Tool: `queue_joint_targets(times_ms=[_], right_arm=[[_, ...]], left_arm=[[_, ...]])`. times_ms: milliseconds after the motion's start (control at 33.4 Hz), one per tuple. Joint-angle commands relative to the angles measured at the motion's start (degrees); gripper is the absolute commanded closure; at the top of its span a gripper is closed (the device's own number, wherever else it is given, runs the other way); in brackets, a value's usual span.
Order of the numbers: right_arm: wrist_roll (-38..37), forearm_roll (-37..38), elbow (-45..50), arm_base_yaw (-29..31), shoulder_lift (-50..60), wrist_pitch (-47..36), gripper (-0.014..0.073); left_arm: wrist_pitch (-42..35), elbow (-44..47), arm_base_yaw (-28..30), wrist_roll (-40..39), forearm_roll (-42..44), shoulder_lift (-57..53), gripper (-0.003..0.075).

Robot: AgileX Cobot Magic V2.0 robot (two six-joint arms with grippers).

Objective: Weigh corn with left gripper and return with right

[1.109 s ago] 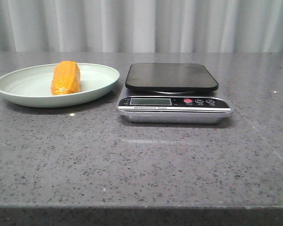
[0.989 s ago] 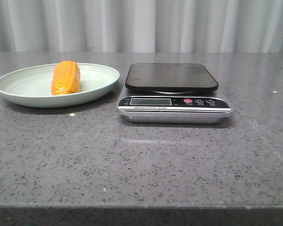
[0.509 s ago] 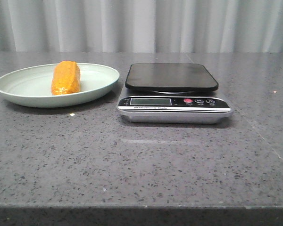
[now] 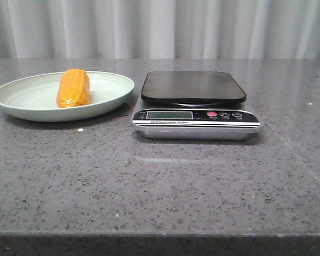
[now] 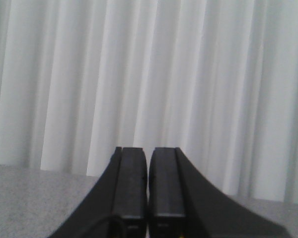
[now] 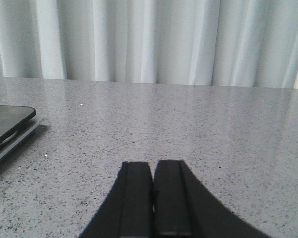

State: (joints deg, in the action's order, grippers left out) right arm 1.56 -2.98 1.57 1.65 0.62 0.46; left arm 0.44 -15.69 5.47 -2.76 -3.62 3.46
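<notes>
Corn [image 4: 73, 88] is lying on its side in the pale green plate [image 4: 21, 106], left of the kitchen scale [image 4: 194, 109], one end pointing toward the camera. Scale platform [image 4: 193, 86] is sitting bare; weighing not yet begun.

Left gripper [image 5: 148, 188] is showing in its wrist view with jaws pressed together, nothing between them, pointing at the curtain [image 5: 188, 74]. Right gripper [image 6: 153, 198] is likewise clenched on nothing, hovering over bare countertop [image 6: 188, 129] beside the scale's edge.

Handling judgement: cob is looking firm, light and glossy, so likely slick and prone to rolling. Best hold is probably across the middle of its length, fingers bearing on the kernel rows, squeezing moderately.
</notes>
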Motion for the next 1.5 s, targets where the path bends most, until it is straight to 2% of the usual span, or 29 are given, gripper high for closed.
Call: queue_joint_targets(times_ms=[0, 210, 569, 659, 719, 839, 929, 1109, 1229, 1349, 1468], right_arm=[[0.4, 0.0, -0.4, 0.1, 0.9, -4.8, 0.0445], [0.4, 0.0, -0.4, 0.1, 0.9, -4.8, 0.0445], [0.4, 0.0, -0.4, 0.1, 0.9, -4.8, 0.0445], [0.4, 0.0, -0.4, 0.1, 0.9, -4.8, 0.0445], [0.4, 0.0, -0.4, 0.1, 0.9, -4.8, 0.0445], [0.4, 0.0, -0.4, 0.1, 0.9, -4.8, 0.0445], [0.4, 0.0, -0.4, 0.1, 0.9, -4.8, 0.0445], [0.4, 0.0, -0.4, 0.1, 0.9, -4.8, 0.0445], [0.4, 0.0, -0.4, 0.1, 0.9, -4.8, 0.0445], [0.4, 0.0, -0.4, 0.1, 0.9, -4.8, 0.0445], [0.4, 0.0, -0.4, 0.1, 0.9, -4.8, 0.0445]], left_arm=[[6.1, -7.7, -1.7, -0.6, -0.4, 4.6, 0.0594], [18.5, -12.7, -7.5, -0.6, -2.2, 9.2, 0.0594], [19.3, -10.6, -8.8, -0.6, -3.9, 10.5, 0.0584], [21.3, -11.6, -8.8, -0.6, -4.0, 12.2, 0.0506], [23.5, -12.9, -8.8, -0.6, -4.0, 13.8, 0.0419], [25.7, -16.0, -8.8, -0.6, -4.5, 18.0, 0.0198], [25.8, -18.4, -8.8, -0.1, -5.2, 22.2, 0.0111], [28.7, -25.2, -8.9, 0.0, -5.2, 33.2, 0.0114], [31.1, -31.3, -11.3, 0.0, -6.1, 41.2, 0.0114], [32.8, -37.4, -16.7, 0.0, -8.7, 48.8, 0.0136], [33.1, -43.7, -25.0, 0.0, -6.5, 57.4, 0.0182]])
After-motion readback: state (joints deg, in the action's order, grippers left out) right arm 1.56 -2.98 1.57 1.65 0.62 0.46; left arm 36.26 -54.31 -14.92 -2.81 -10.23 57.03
